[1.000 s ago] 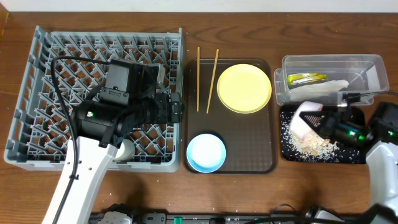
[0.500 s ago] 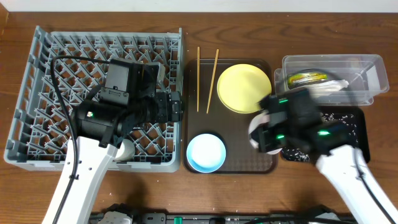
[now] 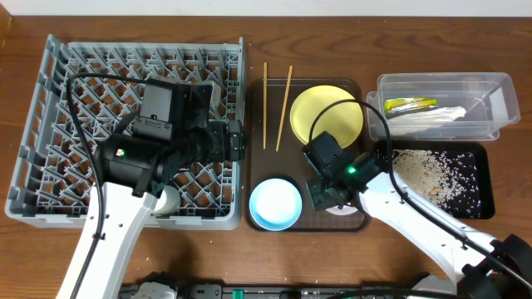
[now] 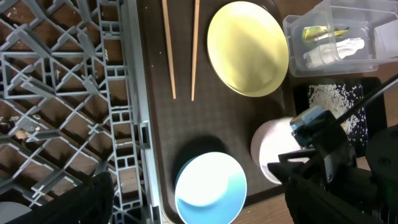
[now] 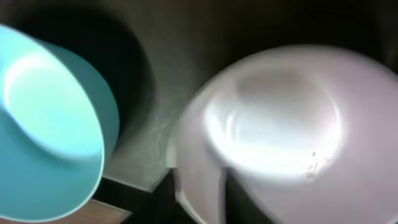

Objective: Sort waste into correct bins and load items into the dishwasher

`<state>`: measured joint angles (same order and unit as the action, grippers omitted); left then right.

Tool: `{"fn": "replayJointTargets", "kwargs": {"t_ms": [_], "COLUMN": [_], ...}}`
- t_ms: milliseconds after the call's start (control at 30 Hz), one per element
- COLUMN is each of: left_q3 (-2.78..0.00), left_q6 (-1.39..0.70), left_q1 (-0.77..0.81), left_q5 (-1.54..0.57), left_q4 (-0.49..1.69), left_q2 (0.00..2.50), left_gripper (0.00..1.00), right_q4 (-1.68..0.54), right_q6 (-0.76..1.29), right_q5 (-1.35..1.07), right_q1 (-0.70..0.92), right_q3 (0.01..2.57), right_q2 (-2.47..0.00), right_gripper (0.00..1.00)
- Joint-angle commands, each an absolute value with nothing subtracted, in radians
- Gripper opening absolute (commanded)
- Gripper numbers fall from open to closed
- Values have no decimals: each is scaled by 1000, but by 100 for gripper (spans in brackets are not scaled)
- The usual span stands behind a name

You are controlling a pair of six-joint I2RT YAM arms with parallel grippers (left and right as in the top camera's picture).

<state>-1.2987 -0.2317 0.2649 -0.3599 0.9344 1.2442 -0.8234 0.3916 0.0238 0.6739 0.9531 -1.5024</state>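
The white bowl [image 3: 342,209] [image 4: 270,146] [image 5: 280,118] stands on the brown tray beside the light-blue bowl [image 3: 275,203] [image 4: 210,190] [image 5: 43,124]. My right gripper [image 3: 331,202] [image 5: 214,199] is over it, jaws slightly parted astride its near rim. The yellow plate [image 3: 317,108] [image 4: 247,48] and two chopsticks [image 3: 265,104] [image 4: 168,50] lie at the tray's back. My left gripper [image 3: 237,143] hangs open and empty over the right edge of the grey dish rack [image 3: 83,83] [image 4: 62,74]. The clear tub [image 3: 501,91] holds the wrapper [image 3: 410,105] and tissue [image 3: 432,118]. Rice scraps [image 3: 424,170] lie in the black tray [image 3: 474,199].
The brown serving tray [image 3: 266,166] sits between the rack and the two bins. My right arm stretches from the front right corner across the black tray's near side. A black cable loops over the rack behind the left wrist.
My right arm swung left from the black tray to the brown tray with the white bowl, leaving rice spread in the black tray. Its jaws have loosened. The left arm stayed put.
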Motion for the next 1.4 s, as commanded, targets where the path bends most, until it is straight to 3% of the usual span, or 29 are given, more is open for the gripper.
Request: {"fn": "replayJointTargets", "kwargs": {"t_ms": [0, 133, 300, 400, 600, 700, 867, 1067, 1367], "left_q3": [-1343, -1405, -1491, -1528, -1531, -1531, -1531, -1531, -1529], "left_q6": [-229, -229, -229, -230, -230, -230, -200, -171, -153], "left_q1": [268, 281, 355, 413, 468, 468, 468, 469, 470], "left_q5": [-346, -346, -341, -236, -100, -100, -100, -100, -100], "left_q4": [934, 953, 959, 939, 765, 672, 536, 443, 398], "left_q2": [1261, 1312, 1436, 1527, 1703, 1792, 1935, 2058, 2137], "left_gripper": [88, 86, 86, 78, 72, 59, 49, 41, 38], "right_q4": [-833, -863, -894, -894, -918, -964, -996, -995, -990], "right_q6": [364, 362, 398, 432, 433, 416, 377, 377, 377], "right_q5": [55, 54, 4, -73, -257, -263, -259, -259, -259], "right_q1": [674, 614, 434, 306, 107, 78, 79, 79, 79], "right_q3": [986, 1089, 1235, 1280, 1288, 1288, 1286, 1285, 1280], "right_q2": [-1464, -1390, -1304, -1272, -1255, -1256, -1257, -1257, -1257], "right_gripper": [43, 54, 54, 54, 58, 58, 58, 56, 56]}}
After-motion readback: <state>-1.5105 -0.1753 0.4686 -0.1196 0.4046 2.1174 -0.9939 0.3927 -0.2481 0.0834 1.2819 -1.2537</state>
